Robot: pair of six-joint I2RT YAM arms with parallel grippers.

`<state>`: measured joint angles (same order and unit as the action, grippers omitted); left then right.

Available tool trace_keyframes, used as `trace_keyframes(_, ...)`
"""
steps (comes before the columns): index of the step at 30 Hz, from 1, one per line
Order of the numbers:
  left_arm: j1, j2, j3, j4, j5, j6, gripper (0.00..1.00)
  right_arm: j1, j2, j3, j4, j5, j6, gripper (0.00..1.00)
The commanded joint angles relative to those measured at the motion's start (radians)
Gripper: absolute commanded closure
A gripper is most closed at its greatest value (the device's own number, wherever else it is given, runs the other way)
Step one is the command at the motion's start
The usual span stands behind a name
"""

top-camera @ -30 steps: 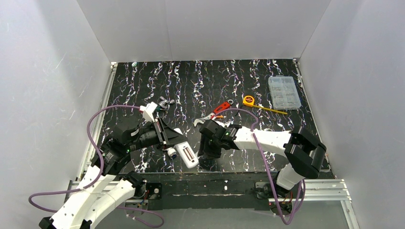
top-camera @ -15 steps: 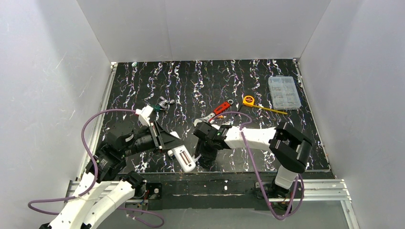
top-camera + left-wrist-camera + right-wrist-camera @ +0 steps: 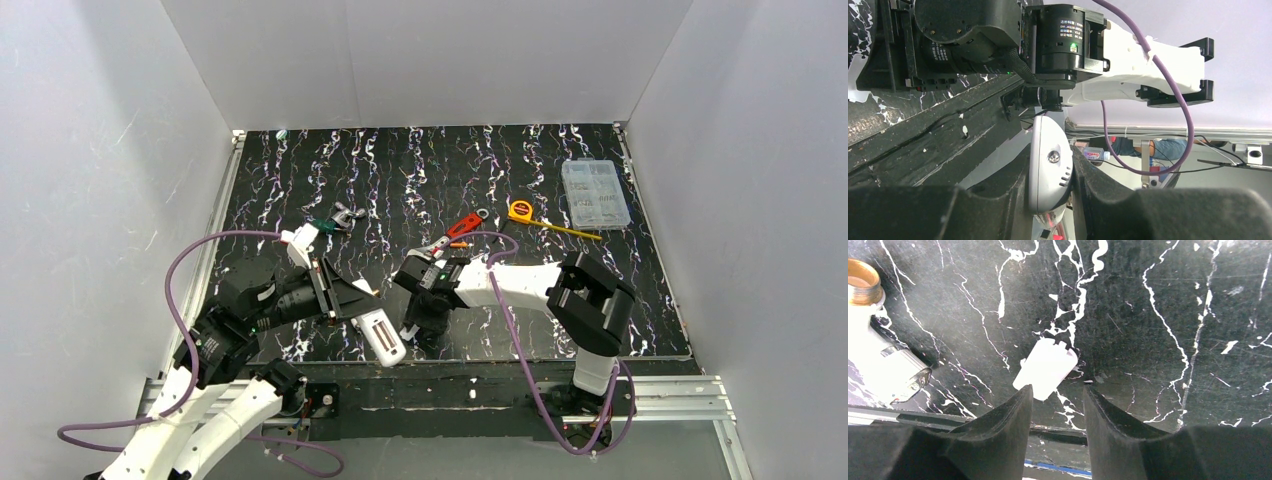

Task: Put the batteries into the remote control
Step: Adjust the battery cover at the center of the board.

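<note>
My left gripper [image 3: 360, 316] is shut on the remote control [image 3: 380, 338], a slim white handset held off the table near the front edge. In the left wrist view the remote control [image 3: 1049, 167] stands edge-on, pinched between both fingers of the left gripper [image 3: 1050, 176]. Just right of it, my right gripper [image 3: 418, 322] hangs low over the table. In the right wrist view the right gripper [image 3: 1058, 391] is open with nothing between its jaws. Its left fingertip overlaps the near corner of a small flat white cover piece [image 3: 1046, 369] lying on the table. I cannot make out the batteries.
A white tube tool [image 3: 879, 357] with a brass end lies left of the cover. Behind the right arm lie a red-handled wrench [image 3: 457, 230], a yellow tape measure [image 3: 520, 210] and a clear parts box [image 3: 595, 193]. A metal clamp [image 3: 345, 215] sits at mid-left.
My left arm has carried the remote control a little left and nearer the front edge. The right gripper has shifted left after it and its jaws have narrowed slightly.
</note>
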<state>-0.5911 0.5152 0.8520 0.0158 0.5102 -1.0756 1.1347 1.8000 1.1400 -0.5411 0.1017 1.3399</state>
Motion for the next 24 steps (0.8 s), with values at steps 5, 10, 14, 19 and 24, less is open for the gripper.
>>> trace_keyframes(5,-0.001,-0.015,0.036,0.009,0.055,0.017,1.00,0.008,0.023,0.022,-0.055,0.031,0.036,0.52)
trace_keyframes(10,-0.001,-0.017,0.044,0.001,0.059,0.020,1.00,0.008,0.043,0.041,-0.052,0.037,0.035,0.52)
trace_keyframes(14,-0.001,-0.013,0.053,-0.005,0.062,0.024,1.00,0.009,0.040,0.042,-0.034,0.046,0.034,0.52)
trace_keyframes(19,-0.001,-0.009,0.058,-0.009,0.061,0.028,1.00,0.008,0.039,0.039,-0.008,0.050,0.032,0.51)
trace_keyframes(24,-0.001,-0.007,0.060,-0.010,0.062,0.029,1.00,0.008,0.047,0.043,-0.002,0.053,0.027,0.51)
